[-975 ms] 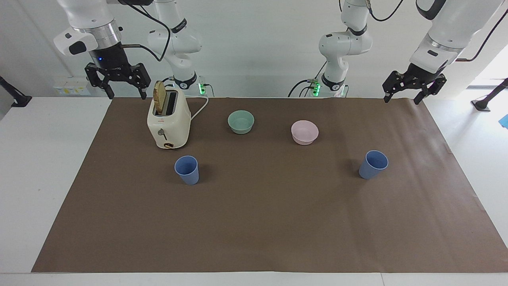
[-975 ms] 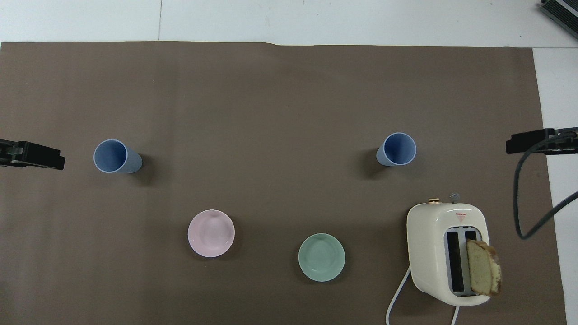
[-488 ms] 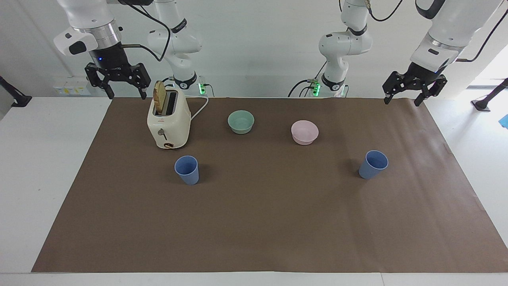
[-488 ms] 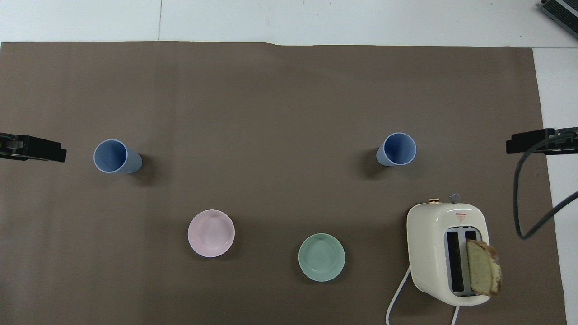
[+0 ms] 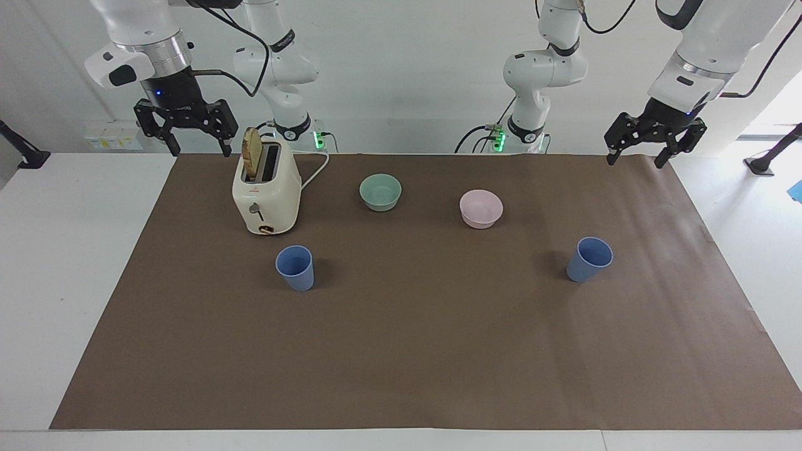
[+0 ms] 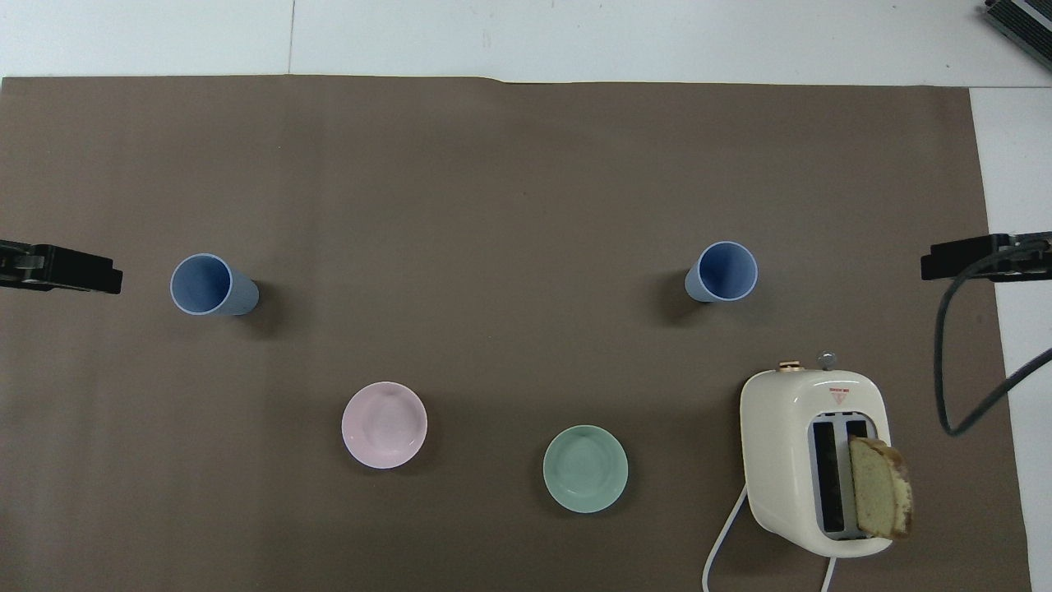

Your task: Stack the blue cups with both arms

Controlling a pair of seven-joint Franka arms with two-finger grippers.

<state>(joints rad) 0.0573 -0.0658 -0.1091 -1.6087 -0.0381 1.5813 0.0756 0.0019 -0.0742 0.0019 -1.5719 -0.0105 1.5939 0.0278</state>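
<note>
Across the bench [image 5: 37, 263] lies a brown mat [image 5: 413, 351] that carries everything. Its largest load is a cream toaster [image 5: 266, 195] with a slice of bread [image 5: 251, 152] standing in one slot, just beside and below the right hand [image 5: 197, 148], which hangs released, fingers spread, over the mat's edge. The left hand [image 5: 636, 156] hangs released too, over the edge at its own end. A pink bowl [image 5: 480, 208] and a green bowl [image 5: 380, 191] sit between the two hands. One blue cup [image 5: 589, 259] stands upright well below the left hand; the other blue cup [image 5: 295, 268] stands upright by the toaster, below the right hand.
</note>
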